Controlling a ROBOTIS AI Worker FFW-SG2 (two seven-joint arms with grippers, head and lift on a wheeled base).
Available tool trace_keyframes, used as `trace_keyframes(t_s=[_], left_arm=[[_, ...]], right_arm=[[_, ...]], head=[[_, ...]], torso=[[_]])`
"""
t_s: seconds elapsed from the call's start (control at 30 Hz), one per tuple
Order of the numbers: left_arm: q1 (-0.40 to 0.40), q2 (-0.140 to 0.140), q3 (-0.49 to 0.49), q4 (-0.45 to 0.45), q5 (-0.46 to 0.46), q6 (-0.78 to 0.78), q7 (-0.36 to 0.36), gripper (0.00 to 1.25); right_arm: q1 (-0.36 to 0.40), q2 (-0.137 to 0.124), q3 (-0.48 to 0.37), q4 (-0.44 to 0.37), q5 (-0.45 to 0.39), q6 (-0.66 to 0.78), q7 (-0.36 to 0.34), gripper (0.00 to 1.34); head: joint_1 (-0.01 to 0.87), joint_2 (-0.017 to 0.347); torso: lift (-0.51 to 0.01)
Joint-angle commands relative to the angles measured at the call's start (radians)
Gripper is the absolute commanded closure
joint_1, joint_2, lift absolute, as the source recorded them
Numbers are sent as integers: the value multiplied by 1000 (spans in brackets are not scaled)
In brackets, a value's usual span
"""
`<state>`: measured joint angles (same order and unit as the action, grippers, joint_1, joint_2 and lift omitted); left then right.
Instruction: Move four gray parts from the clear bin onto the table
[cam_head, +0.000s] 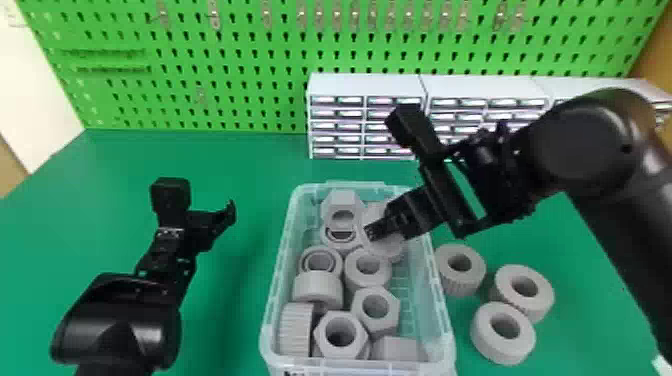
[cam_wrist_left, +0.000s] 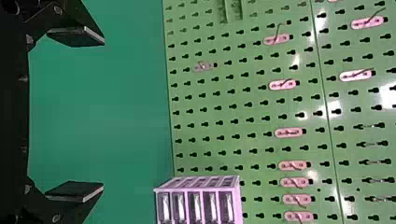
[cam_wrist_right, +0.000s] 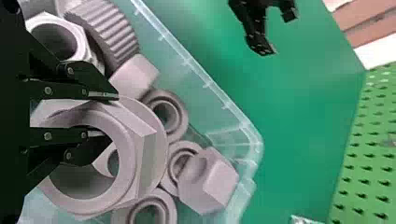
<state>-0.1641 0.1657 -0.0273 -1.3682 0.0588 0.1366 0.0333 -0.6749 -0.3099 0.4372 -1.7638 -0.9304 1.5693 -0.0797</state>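
Above the clear bin (cam_head: 280, 270), a smooth, hex-sided gray part (cam_wrist_right: 126, 168) with a round bore had its wall pinched between the slightly parted fingers of the right gripper (cam_head: 374, 232), ribbed and faceted neighbors (cam_head: 370, 267) lay below, and the empty left gripper (cam_head: 218, 221) stood wide open above the green table (cam_head: 200, 155).

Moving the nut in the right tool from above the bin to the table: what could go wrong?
1. The right tool grips the large gray hex nut by one wall, a finger inside its hole, so it may tilt or slip.
2. Other gray parts lie below it; lowering too soon could knock one.
3. The gray ridged ring stands just outside the clear plastic bin's right rim; a low crossing might knock it.
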Motion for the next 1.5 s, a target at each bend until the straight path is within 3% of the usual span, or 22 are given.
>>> trace_keyframes(t_s=[0.0,0.67,1.47], left_arm=[[0,0,-3,0,1,0,0,180],[0,2,-5,0,4,0,0,180],[9,0,4,1,21,0,7,180]], right_arm=[[2,0,-46,-17,35,3,0,1042],[34,-6,-198,-36,139,3,-2,1042],[140,-48,-351,-71,188,3,-3,1042]], head=[[693,72],[693,72],[693,72]], torso=[[-52],[-52],[-52]])
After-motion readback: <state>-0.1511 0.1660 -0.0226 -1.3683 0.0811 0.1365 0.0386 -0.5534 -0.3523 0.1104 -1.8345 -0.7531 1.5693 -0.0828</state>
